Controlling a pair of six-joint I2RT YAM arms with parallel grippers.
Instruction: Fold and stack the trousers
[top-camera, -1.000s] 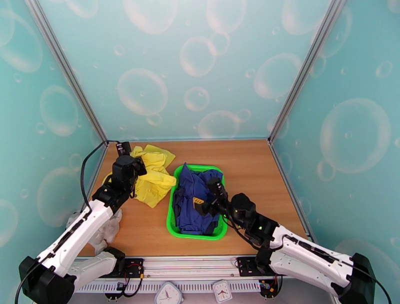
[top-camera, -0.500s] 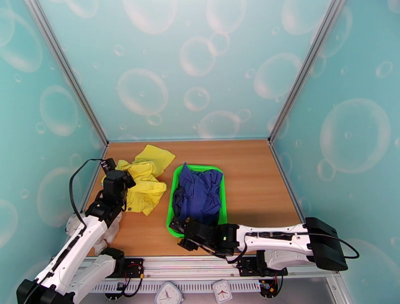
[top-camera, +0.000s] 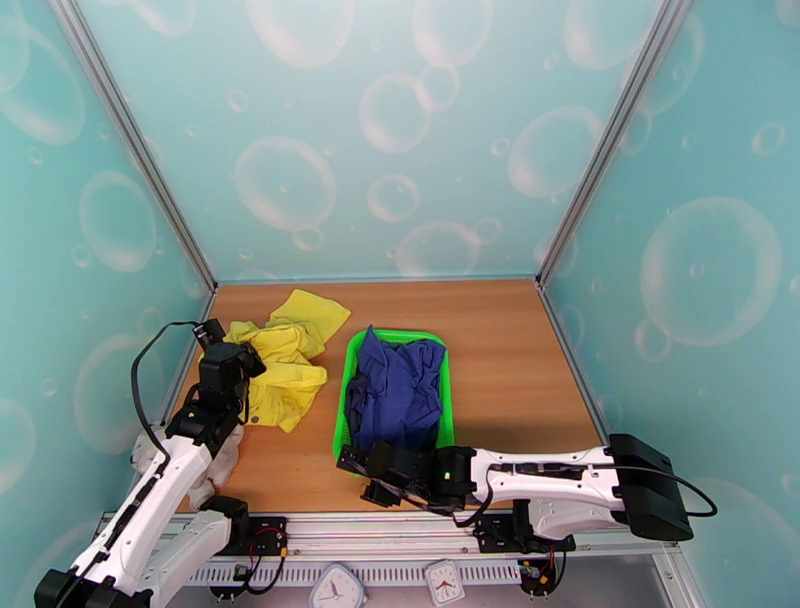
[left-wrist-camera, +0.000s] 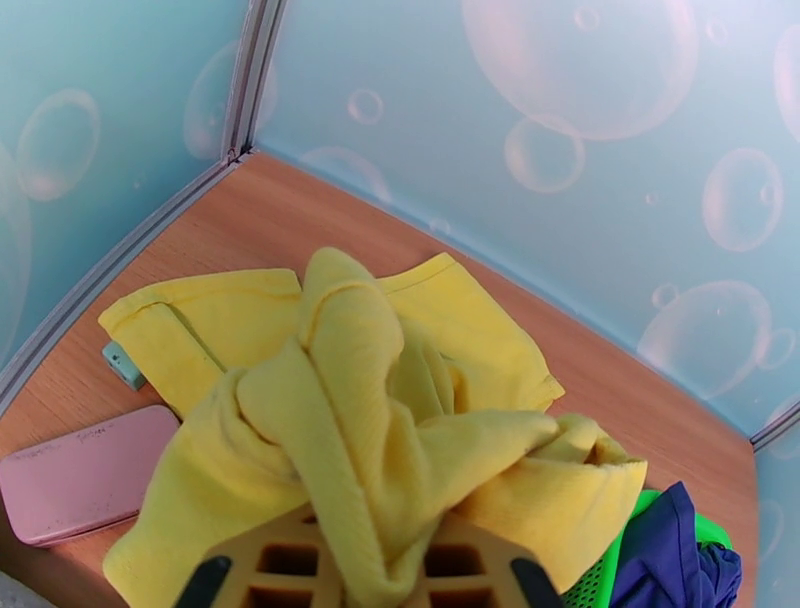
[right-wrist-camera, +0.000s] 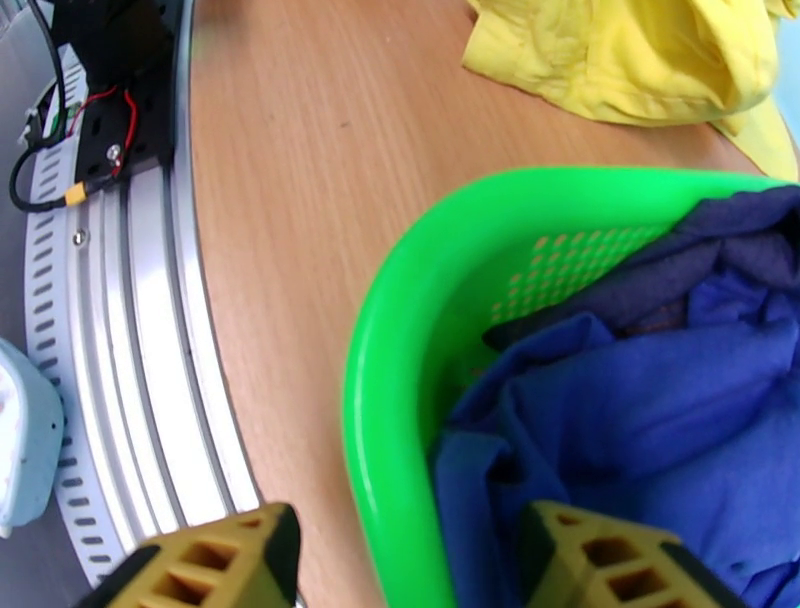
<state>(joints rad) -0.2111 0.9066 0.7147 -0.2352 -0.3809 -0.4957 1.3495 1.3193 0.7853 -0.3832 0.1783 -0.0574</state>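
Overhead view of a wooden table (top-camera: 510, 340) inside a booth with teal walls. A green basket (top-camera: 345, 400) sits at the centre with a dark blue garment (top-camera: 395, 385) heaped inside it. The trousers (top-camera: 285, 365), bright yellow and crumpled, lie on the table at the basket's nine o'clock. The left gripper (left-wrist-camera: 365, 575) is clamped on a bunched fold of the trousers, with fabric rising between its fingers. The right gripper (right-wrist-camera: 410, 560) is spread wide and straddles the basket's rim at its seven o'clock corner, holding nothing. A pink case (left-wrist-camera: 85, 480) lies beside the trousers.
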